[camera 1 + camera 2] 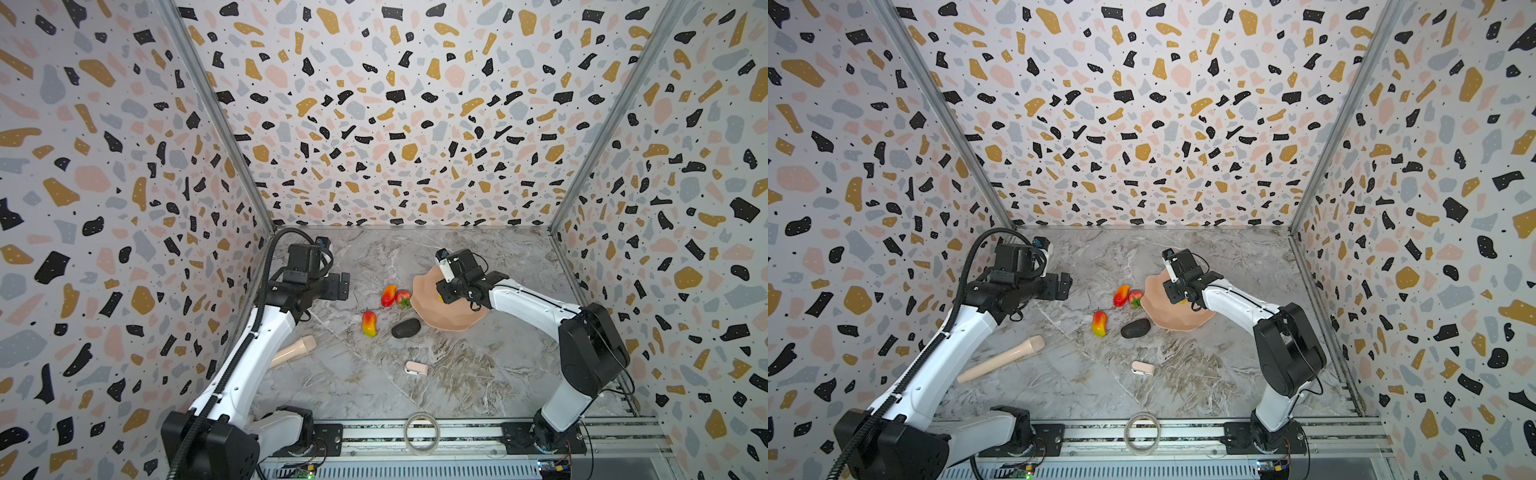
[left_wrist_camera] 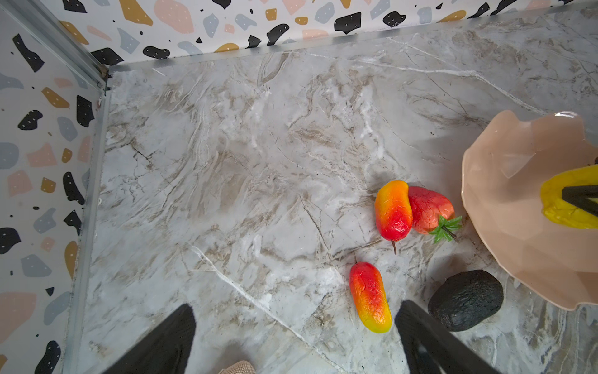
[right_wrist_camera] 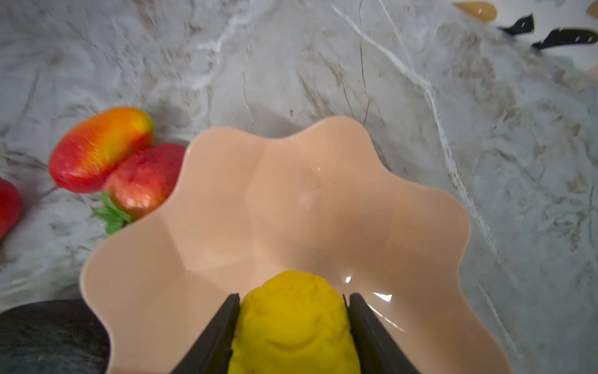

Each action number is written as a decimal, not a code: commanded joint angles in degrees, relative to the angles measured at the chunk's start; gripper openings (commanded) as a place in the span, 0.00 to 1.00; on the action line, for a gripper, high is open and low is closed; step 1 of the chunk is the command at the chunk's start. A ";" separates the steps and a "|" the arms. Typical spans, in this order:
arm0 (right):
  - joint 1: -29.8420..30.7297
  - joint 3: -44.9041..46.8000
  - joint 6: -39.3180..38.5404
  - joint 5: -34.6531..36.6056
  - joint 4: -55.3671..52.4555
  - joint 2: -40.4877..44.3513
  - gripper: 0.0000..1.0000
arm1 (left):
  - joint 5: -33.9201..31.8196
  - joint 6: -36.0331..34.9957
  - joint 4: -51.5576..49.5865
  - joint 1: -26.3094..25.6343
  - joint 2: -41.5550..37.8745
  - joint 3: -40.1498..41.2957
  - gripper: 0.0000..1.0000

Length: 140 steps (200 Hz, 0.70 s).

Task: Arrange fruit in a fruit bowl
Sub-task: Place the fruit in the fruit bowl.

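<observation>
In both top views the fruit bowl [image 1: 449, 320] sits right of centre on the marble table [image 1: 353, 257]. The right hand [image 1: 441, 295] hangs over the bowl's middle, with a glimpse of yellow beneath it. Left of the bowl lie one mango [image 1: 388, 295] and the strawberry [image 1: 402, 298], pressed together, the strawberry close against the rim. The second mango [image 1: 369, 323] and the dark oval fruit [image 1: 405, 328] lie lower in the frame. The left hand [image 1: 343, 284] hovers at centre left.

The left wrist view shows the left hand's jaws spread wide with nothing between them, above the table beside the lower mango.

The right wrist view shows the right hand clamped on the bumpy yellow fruit [image 3: 293, 323], held over the bowl's inner slope, which has no fruit on it.

The likely risks:
- The bowl is glossy and shallow, so a release from height could send the round fruit bouncing or rolling over the low scalloped rim.
- A finger catching the rim could skid the bowl into the strawberry and scatter its neighbours.
</observation>
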State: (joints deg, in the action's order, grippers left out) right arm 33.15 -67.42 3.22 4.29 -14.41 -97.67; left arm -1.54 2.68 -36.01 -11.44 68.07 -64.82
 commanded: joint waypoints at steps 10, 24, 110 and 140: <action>-0.18 1.61 0.43 -0.96 4.71 0.11 0.31 | 0.14 -0.41 -1.08 -0.86 0.46 -2.21 1.00; -0.34 2.14 0.63 -1.17 5.62 -1.02 0.31 | -0.09 -0.56 -1.12 -1.04 0.64 -2.33 0.99; -1.47 4.22 0.73 -1.26 8.79 -4.00 0.42 | -0.48 -0.57 -0.90 -1.48 1.49 -1.89 1.00; -1.55 4.60 0.62 -1.55 8.88 -4.02 0.50 | -0.48 -0.61 -0.64 -1.65 1.95 -1.80 1.00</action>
State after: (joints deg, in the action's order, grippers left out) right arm 31.81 -63.35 3.53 3.11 -6.24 -102.10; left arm -1.63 2.55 -36.40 -12.62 69.60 -65.56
